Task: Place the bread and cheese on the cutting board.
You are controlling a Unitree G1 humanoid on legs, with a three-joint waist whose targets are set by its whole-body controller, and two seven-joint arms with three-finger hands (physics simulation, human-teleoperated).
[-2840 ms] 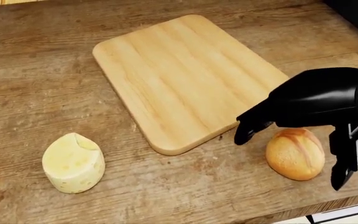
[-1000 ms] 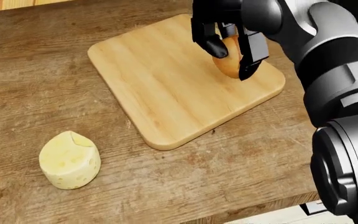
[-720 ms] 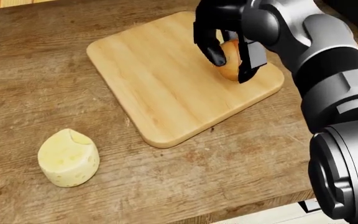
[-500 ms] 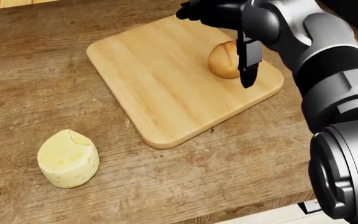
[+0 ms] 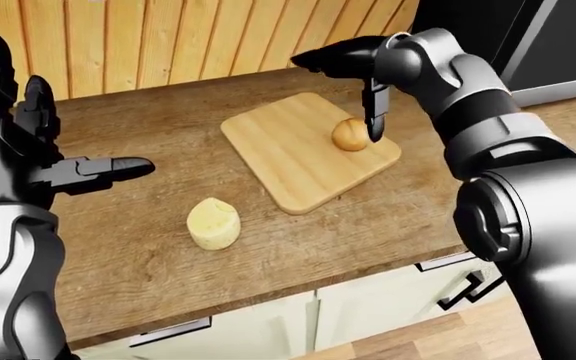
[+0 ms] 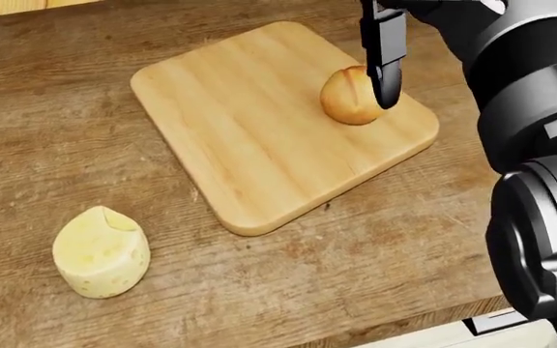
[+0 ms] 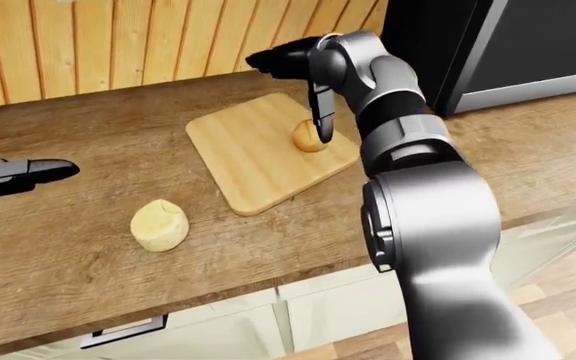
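The bread roll lies on the right part of the light wooden cutting board. My right hand is open just above the roll, one finger hanging down beside it and the others spread to the left. The pale yellow cheese wedge stands on the wooden counter at the lower left of the head view, off the board. My left hand is open and empty, raised at the left of the left-eye view, well away from the cheese.
The wooden counter has its near edge along the bottom, with white cabinet doors below. A wood-panelled wall rises behind. A dark appliance stands at the upper right.
My right hand carried the roll from the counter to the board, let it go and opened. The hand has lifted a little; the roll now rests alone on the board.
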